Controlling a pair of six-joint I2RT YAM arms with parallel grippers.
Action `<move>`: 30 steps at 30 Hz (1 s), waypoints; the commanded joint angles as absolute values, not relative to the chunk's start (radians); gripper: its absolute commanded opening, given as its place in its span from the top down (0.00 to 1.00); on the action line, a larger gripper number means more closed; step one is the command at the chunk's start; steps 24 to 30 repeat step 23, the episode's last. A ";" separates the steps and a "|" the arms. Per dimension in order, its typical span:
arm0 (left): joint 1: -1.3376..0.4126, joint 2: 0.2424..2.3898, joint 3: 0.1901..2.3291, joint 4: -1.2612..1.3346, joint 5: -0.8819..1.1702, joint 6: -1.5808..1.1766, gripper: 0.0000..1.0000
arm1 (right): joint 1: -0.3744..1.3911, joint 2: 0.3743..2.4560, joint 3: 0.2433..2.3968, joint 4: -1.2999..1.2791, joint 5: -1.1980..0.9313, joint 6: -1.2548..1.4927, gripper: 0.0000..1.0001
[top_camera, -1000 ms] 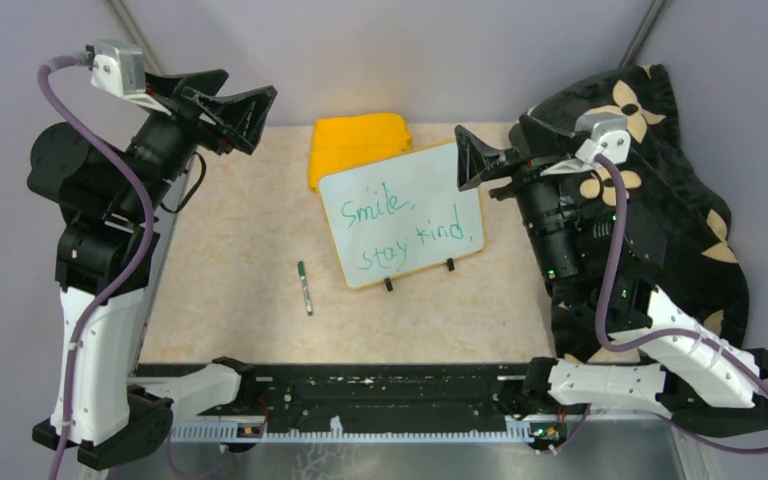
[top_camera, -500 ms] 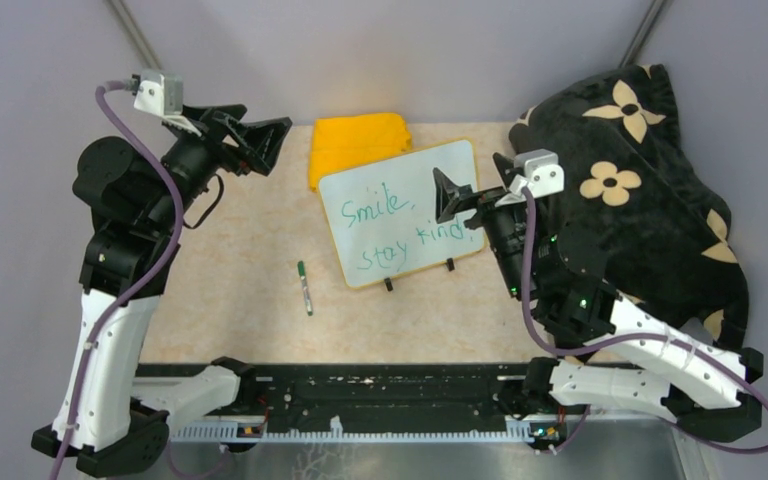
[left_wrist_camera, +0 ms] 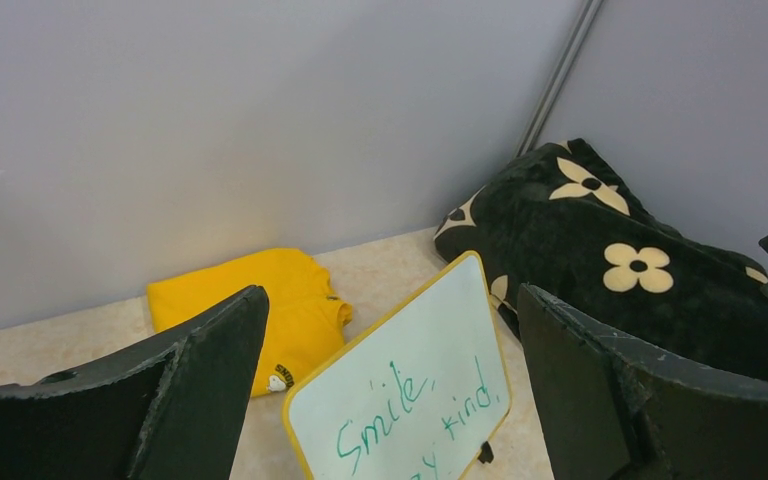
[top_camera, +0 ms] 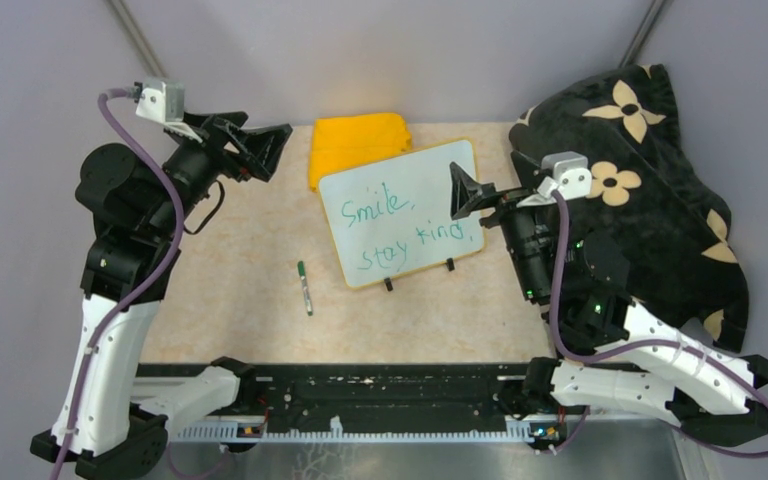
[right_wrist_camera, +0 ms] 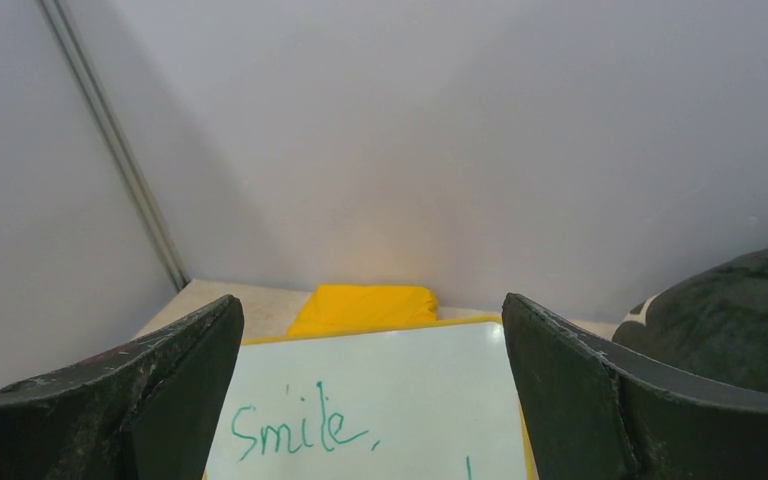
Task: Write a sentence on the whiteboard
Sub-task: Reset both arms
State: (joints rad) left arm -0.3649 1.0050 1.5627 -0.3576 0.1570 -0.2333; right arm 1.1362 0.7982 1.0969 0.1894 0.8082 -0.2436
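Board [top_camera: 400, 215] stood on the table [top_camera: 240, 270], centre toward the back, turned so its right end sat farther from the arm bases than its left. White face, thin yellow rim, rounded corners. Two small black clips on the near edge. Its far-left corner was at the near edge of the yellow cloth [top_camera: 358, 145]; I couldn't tell whether the two overlapped. Its right end was close to the black flowered cushion [top_camera: 650, 170].

Sentence [top_camera: 400, 230] was in green marker, two lines: "Smile," on top, "stay kind" under it, slanting with the board. Strokes looked thin and a bit pale but legible from the top camera. Left wrist camera showed the board [left_wrist_camera: 400, 400] with "Smile," and "kind," readable; right wrist camera only caught "Smile," [right_wrist_camera: 300, 428].

Left claw [top_camera: 272, 150] was wide open and empty, raised over the table's back-left area, pointing toward the cloth, well apart from the board. In its own camera the left claw [left_wrist_camera: 392, 295] framed cloth and board with nothing between the fingers.

Right claw [top_camera: 457, 192] was also wide open and empty. From the top camera it overlapped the board's right edge, just above "kind". I couldn't tell if it touched the board. Its own camera showed the right claw [right_wrist_camera: 370, 305] with the board [right_wrist_camera: 380, 400] spread between the fingers and nothing gripped.

Marker [top_camera: 304, 287] lay alone on the table, left of the board's near-left corner, clear of both claws.
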 commanded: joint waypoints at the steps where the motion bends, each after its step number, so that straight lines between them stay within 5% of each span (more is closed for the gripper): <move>1: -0.371 0.977 1.542 -0.322 0.143 -0.232 0.01 | 1.143 0.789 1.086 0.247 0.811 -0.267 0.01; 30: -0.371 0.973 1.518 -0.316 0.123 -0.243 0.01 | 1.143 0.767 1.048 0.273 0.799 -0.273 0.01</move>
